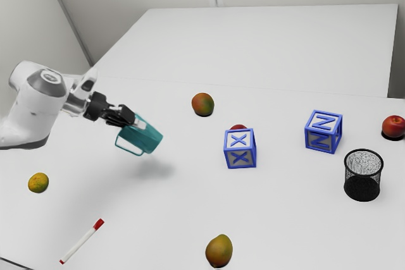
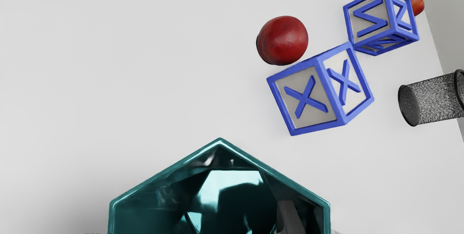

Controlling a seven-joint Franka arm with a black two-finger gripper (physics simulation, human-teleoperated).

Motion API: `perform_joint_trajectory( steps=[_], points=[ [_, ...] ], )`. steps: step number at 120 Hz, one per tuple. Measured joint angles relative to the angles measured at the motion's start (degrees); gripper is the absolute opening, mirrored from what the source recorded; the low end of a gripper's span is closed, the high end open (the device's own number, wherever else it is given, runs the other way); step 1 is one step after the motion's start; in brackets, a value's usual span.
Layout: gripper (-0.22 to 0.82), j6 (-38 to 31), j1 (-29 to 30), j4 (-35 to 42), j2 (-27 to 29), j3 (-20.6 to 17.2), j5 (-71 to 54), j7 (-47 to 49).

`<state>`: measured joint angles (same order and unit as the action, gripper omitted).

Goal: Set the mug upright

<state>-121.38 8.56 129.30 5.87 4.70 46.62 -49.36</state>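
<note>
**Mug point(image 2: 145, 212) held by its wall, tilted, base free**

Grip: the gripper point(image 1: 135, 122) is closed on the mug near its mouth, one finger point(image 2: 290, 219) inside; the exact finger gap cannot be determined. Position: the mug hangs above the table point(image 1: 171, 219), its shadow apart below, mouth toward the hand. This hold presumably leaves the base unobstructed for landing. The handle point(image 1: 129, 152) hangs on the lower side. Next requirement: rotate until the base faces down, then lower. Caution: releasing while tilted could topple it.
</note>
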Motion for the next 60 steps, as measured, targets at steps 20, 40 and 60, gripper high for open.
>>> perform_joint_trajectory(
  steps=[20, 40, 60],
  points=[
    [-0.17, -5.23, -5.49, -5.10, -2.54, -2.03, -30.94, 8.25],
    [-0.17, -14.97, -8.73, 0.16, -3.89, -2.32, -42.49, 17.08],
    [-0.16, -22.15, -8.34, 4.77, -3.73, -2.52, -43.63, 24.30]
  ],
)
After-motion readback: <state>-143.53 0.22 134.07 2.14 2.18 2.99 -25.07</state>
